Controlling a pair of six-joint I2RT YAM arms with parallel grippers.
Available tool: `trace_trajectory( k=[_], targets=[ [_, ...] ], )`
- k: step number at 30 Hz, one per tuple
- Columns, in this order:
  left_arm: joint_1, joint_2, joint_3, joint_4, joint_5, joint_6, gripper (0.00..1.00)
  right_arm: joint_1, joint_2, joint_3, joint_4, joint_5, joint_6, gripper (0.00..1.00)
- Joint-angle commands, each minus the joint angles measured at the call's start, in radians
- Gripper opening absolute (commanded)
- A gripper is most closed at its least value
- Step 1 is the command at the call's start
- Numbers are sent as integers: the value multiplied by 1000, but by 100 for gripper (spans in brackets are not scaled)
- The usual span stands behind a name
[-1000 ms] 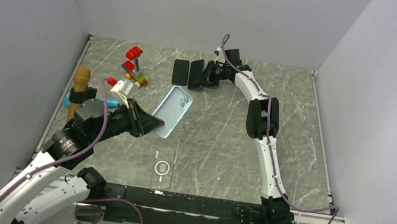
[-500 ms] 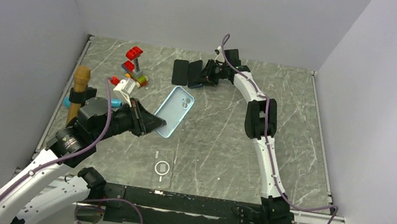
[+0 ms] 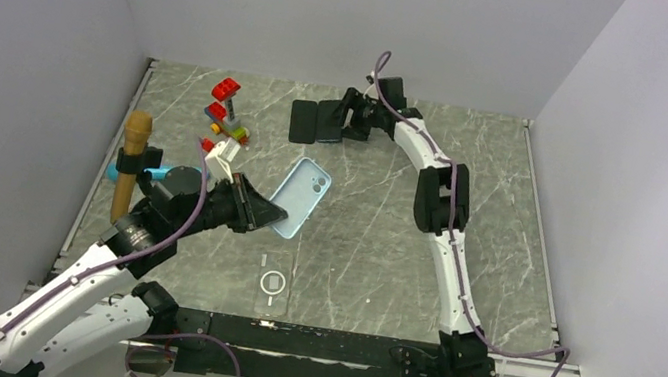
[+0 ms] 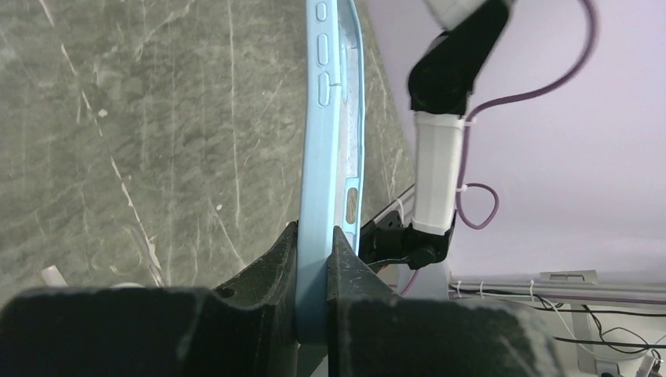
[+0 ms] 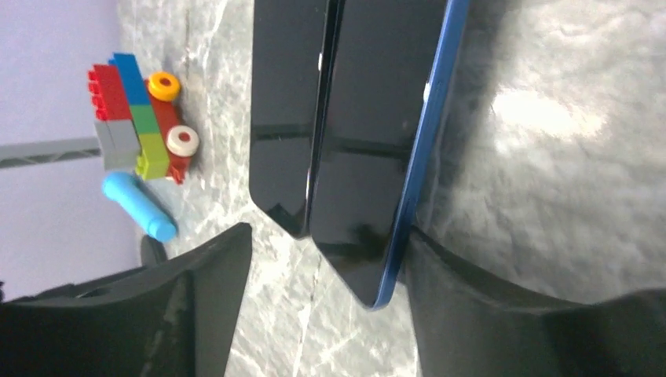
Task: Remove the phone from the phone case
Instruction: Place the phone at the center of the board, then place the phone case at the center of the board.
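Case: light-blue silicone case (image 4: pixel 318 157), apparently empty, clamped in left gripper (image 4: pixel 314 255).
Phone: dark blue-edged phone (image 5: pixel 377 157) out; right gripper (image 5: pixel 330 236) spread wide, holding nothing.

Grey marble table (image 3: pixel 385 227) bearing blue-edged phone (image 3: pixel 330 120), black phone (image 3: pixel 303 122), toy bricks (image 3: pixel 225 113), clear case (image 3: pixel 272 282)

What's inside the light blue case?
No phone shows inside the light blue case, only its pale lining. The left hand covers its lower end.
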State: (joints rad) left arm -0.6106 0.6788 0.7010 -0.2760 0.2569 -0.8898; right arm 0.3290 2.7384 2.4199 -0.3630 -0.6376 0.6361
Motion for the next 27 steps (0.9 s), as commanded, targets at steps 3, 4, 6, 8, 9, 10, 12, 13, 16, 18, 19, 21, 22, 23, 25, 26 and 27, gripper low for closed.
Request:
trace_trajectory(
  k=[3,4,6,8,9,10,12,13,16,18,19,21,22,23,25,26,27],
  targets=[
    [-6,-17,-82,141,-12,-63,0,-14,-306,-277,-199,206,-184,78],
    [-6,-21,-98,155,-23,-64,0,-14,-401,-401,-162,223,-187,78],
    [-6,-28,-125,178,-53,-65,0,-13,-581,-669,-45,222,-162,78],
    [-5,-36,-148,195,-92,-60,0,-15,-744,-903,54,165,-123,78],
    [-6,-42,-157,192,-126,-55,0,-14,-823,-1059,110,125,-79,76],
    [-7,-52,-167,186,-158,-53,0,-13,-903,-1179,189,68,-39,75],
    [-5,-90,-205,197,-211,-57,0,-10,-1049,-1383,360,-56,53,74],
    [-6,-109,-233,212,-228,-61,0,-5,-1112,-1459,426,-96,95,73],
    [-6,-140,-303,266,-250,-80,0,52,-1300,-1609,548,-136,193,73],
    [-6,-131,-324,310,-237,-84,0,116,-1386,-1667,626,-115,262,73],
    [-5,-122,-329,319,-228,-87,0,156,-1417,-1686,661,-90,294,73],
    [-6,-102,-337,341,-213,-94,0,226,-1440,-1696,694,-13,335,73],
    [-5,-95,-344,356,-202,-105,0,257,-1434,-1691,706,28,345,70],
    [-6,-93,-362,393,-190,-116,0,279,-1421,-1681,713,49,357,67],
    [-6,-91,-389,441,-171,-139,0,307,-1363,-1655,716,74,383,62],
    [-5,-92,-398,446,-170,-143,0,326,-1341,-1643,716,82,389,61],
    [-6,-93,-403,444,-172,-144,0,336,-1319,-1630,721,85,396,61]
  ],
)
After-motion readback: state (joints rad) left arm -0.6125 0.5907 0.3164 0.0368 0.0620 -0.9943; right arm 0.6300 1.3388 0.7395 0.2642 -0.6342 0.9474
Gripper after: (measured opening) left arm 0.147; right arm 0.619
